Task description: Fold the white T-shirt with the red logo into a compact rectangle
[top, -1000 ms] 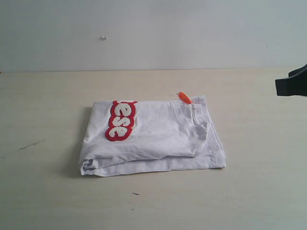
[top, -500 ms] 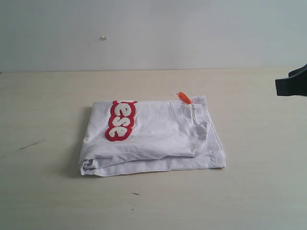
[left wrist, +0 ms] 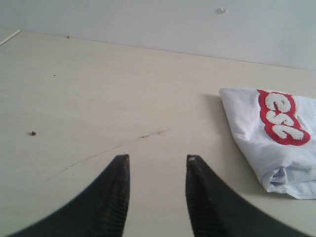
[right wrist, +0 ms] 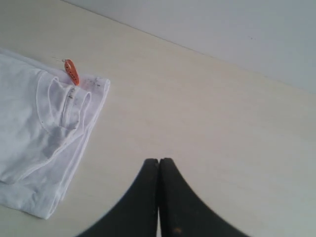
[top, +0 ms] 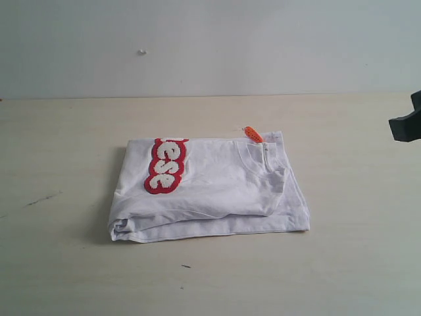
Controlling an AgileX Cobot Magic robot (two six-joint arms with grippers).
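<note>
The white T-shirt (top: 210,187) lies folded into a compact rectangle in the middle of the table (top: 66,263). Part of the red logo (top: 164,164) shows on its top left, and an orange neck tag (top: 252,134) sticks out by the collar at the far edge. My left gripper (left wrist: 157,159) hangs open over bare table, apart from the white T-shirt (left wrist: 276,143), with nothing between its fingers. My right gripper (right wrist: 158,161) is shut and empty, away from the white T-shirt (right wrist: 39,133). In the exterior view only a dark piece of the right arm (top: 408,122) shows at the right edge.
The table is a pale wood surface with a thin dark scratch (top: 41,199) at the left and small specks (top: 186,266) in front of the shirt. A plain white wall (top: 210,46) closes off the back.
The dark piece of the right arm at the right edge has drawn back further out of the exterior view. The shirt has not moved.
</note>
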